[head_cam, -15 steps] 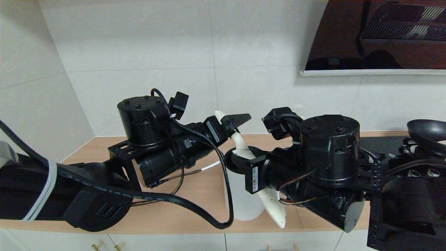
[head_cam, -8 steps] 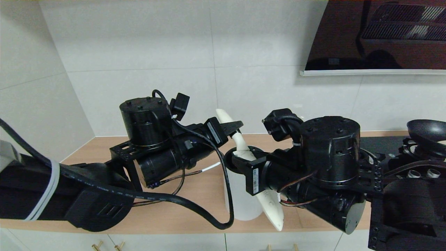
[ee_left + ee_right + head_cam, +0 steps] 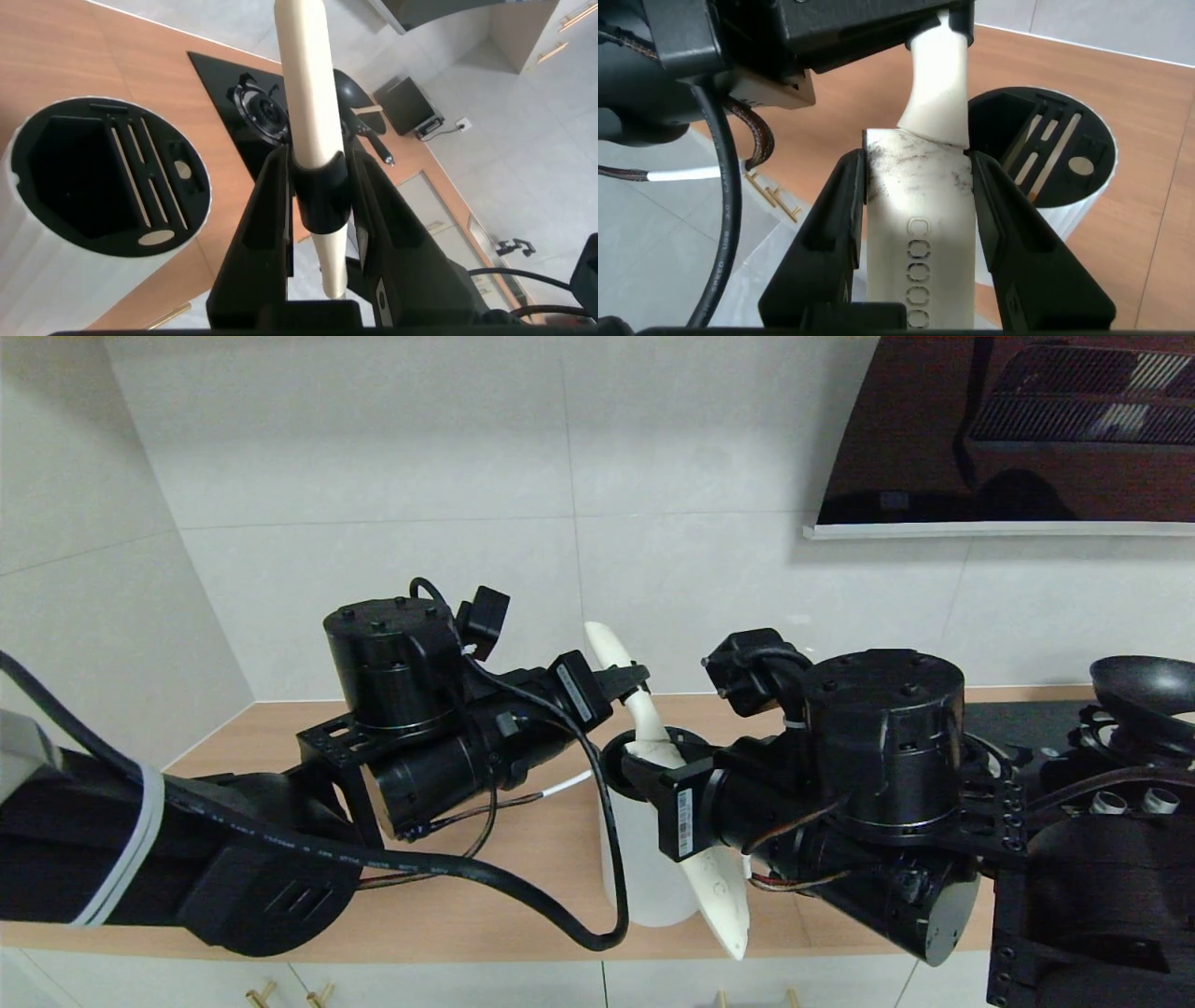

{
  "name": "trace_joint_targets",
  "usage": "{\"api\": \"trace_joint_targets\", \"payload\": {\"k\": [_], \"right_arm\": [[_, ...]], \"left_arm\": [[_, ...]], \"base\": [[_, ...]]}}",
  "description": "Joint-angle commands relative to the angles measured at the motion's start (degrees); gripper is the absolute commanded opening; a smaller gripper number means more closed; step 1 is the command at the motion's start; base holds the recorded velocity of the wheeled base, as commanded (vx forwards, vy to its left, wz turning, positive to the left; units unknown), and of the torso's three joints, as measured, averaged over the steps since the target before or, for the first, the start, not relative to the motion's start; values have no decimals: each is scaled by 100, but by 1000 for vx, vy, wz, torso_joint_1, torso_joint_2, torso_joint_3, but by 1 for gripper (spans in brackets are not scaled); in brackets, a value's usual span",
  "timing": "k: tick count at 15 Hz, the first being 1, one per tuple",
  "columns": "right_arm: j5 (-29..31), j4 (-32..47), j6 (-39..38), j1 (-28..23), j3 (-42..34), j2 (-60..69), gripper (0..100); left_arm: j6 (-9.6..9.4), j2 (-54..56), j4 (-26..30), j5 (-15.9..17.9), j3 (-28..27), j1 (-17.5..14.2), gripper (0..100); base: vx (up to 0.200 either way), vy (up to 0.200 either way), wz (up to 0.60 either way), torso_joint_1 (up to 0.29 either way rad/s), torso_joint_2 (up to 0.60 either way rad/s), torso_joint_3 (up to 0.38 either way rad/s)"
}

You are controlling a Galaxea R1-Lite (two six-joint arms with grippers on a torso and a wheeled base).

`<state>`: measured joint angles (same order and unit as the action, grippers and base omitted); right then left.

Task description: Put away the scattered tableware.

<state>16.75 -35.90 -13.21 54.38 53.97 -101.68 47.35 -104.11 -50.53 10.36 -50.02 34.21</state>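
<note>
Light wood countertop (image 3: 532, 845) runs across the scene, butted at its back edge against a wall of big white tiles (image 3: 373, 476). Black hob (image 3: 1027, 719) set into the countertop's right end, round burner (image 3: 266, 112) on it. Black pan (image 3: 1144, 686) sits over the hob at the far right end of the countertop. Dark glossy range hood (image 3: 1018, 429) hangs on the wall above that end. White cabinet fronts under the countertop's front edge, small brass handles (image 3: 261, 994). Grey tiled floor (image 3: 523, 140) well below the countertop, dark box-like item (image 3: 411, 103) on the countertop past the hob end.
</note>
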Motion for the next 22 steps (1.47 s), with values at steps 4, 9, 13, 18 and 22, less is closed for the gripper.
{"api": "trace_joint_targets", "payload": {"k": [4, 9, 13, 18, 22], "right_arm": [[-5, -5, -6, -7, 8, 8, 100], [-14, -5, -6, -15, -27, 113, 100], [-5, 4, 21, -314, -97, 579, 100], [-418, 549, 29, -1729, -211, 1476, 100], [-770, 611, 3, -2476, -413, 1309, 100]], "left_arm": [[2, 66, -1, 1, 1, 7, 0], [-33, 295, 184, -122, -122, 16, 0], [-41, 646, 1107, -509, -658, -46, 0], [-815, 857, 2583, -1607, -2021, -28, 0], [-2081, 883, 2847, -2495, -2188, 165, 0]], "base": [[0, 0, 0, 0, 0, 0], [0, 0, 0, 0, 0, 0], [0, 0, 0, 0, 0, 0], [0, 0, 0, 0, 0, 0], [0, 0, 0, 0, 0, 0]]}}
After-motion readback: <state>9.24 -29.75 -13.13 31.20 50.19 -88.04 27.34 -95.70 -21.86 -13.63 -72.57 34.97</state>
